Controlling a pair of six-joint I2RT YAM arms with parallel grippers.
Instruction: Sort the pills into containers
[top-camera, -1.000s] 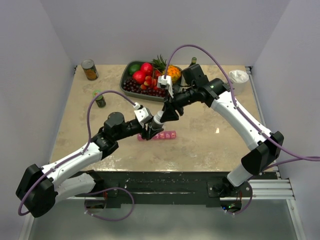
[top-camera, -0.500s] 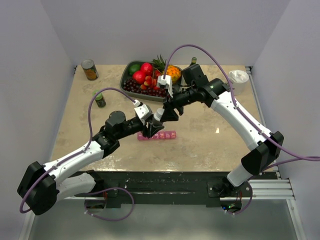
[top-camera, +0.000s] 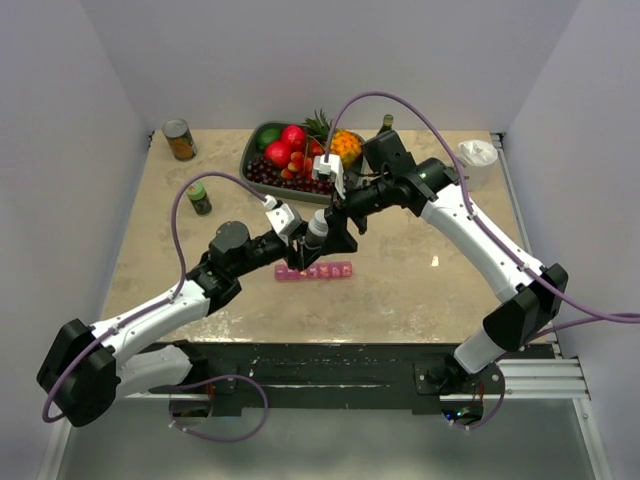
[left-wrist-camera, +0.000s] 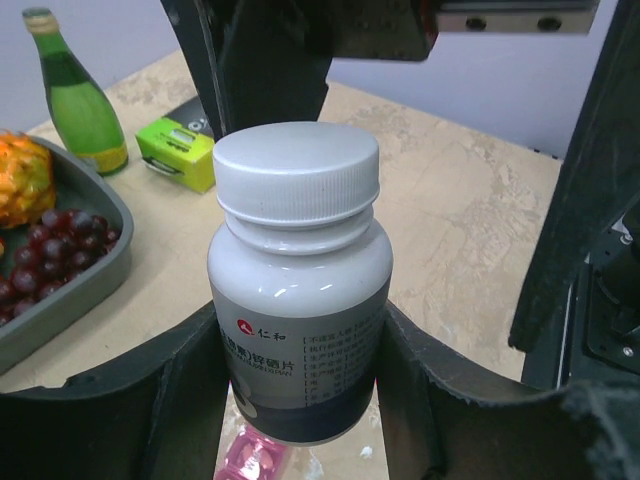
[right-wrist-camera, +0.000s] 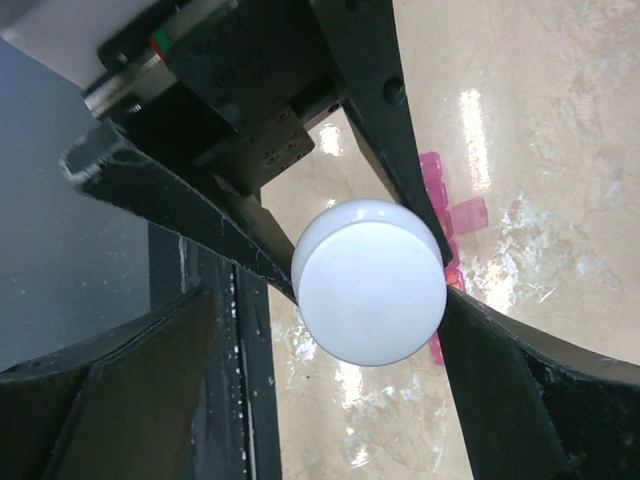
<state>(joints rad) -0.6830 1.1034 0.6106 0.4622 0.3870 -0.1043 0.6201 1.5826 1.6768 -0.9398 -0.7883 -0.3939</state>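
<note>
A white pill bottle (left-wrist-camera: 298, 300) with a white screw cap (right-wrist-camera: 370, 282) stands upright between the fingers of my left gripper (left-wrist-camera: 300, 385), which is shut on its body. My right gripper (right-wrist-camera: 330, 330) is around the cap with its jaws spread wide; one finger is close beside the cap, the other well apart from it. In the top view both grippers meet at the bottle (top-camera: 316, 231), just above the pink containers strip (top-camera: 318, 271) lying on the table. Part of the strip (left-wrist-camera: 250, 455) shows under the bottle. No pills are in view.
A dark tray of fruit (top-camera: 248, 158) sits at the back centre, with a green bottle (left-wrist-camera: 78, 95) and a small green box (left-wrist-camera: 180, 150) near it. A tin can (top-camera: 180, 140) and a green-capped jar (top-camera: 201, 198) stand back left. A white cup (top-camera: 478, 158) is back right.
My right gripper has opened wide around the bottle's cap. The left arm, still holding the bottle, has shifted slightly toward the back.
</note>
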